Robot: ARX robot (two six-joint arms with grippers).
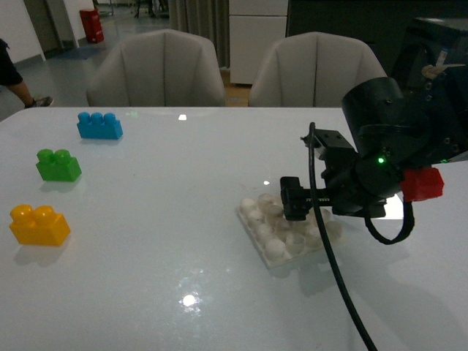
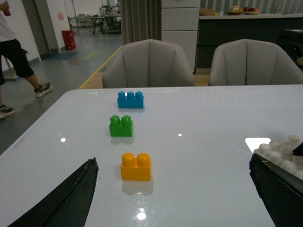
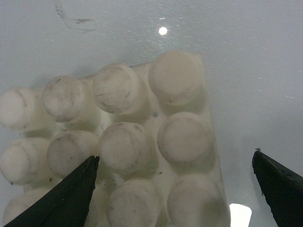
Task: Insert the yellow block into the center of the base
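On the table (image 1: 175, 292), bricks line up front to back on the left: nearest brick (image 1: 39, 224) at 9 o'clock, middle brick (image 1: 58, 165) behind it, three-stud brick (image 1: 99, 126) around 11. The base (image 1: 274, 248) lies at 3 o'clock from the nearest brick, well apart, with the right gripper (image 1: 292, 199) over it. Two chairs (image 1: 156, 69) stand behind at 12.

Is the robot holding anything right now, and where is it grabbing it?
Nothing is held. The left tool and the right tool are both open; the small yellow plastic brick sits free on the white table.
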